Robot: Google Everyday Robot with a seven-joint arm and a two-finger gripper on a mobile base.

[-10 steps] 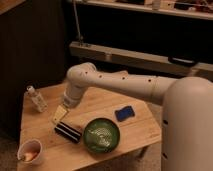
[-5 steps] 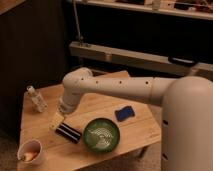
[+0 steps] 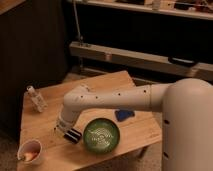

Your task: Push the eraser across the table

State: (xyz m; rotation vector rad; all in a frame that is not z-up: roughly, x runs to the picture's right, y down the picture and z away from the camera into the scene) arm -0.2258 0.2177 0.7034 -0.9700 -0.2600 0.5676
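The eraser [image 3: 74,134], a small black block with a pale stripe, lies on the pale wooden table [image 3: 47,117] near its front edge, just left of the green bowl. My gripper [image 3: 62,126] is well above the table near the eraser's left end, not touching it. The white arm reaches in from the right above the bowl.
A green bowl [image 3: 101,135] sits right beside the eraser on its right. A blue wavy pad [image 3: 124,115] lies further right. A small clear bottle [image 3: 36,98] stands at the table's left. A white cup [image 3: 30,151] sits at the front left corner.
My arm has swung down and towards the table's front, bringing the gripper from above the eraser towards its left end. The eraser has hardly moved.
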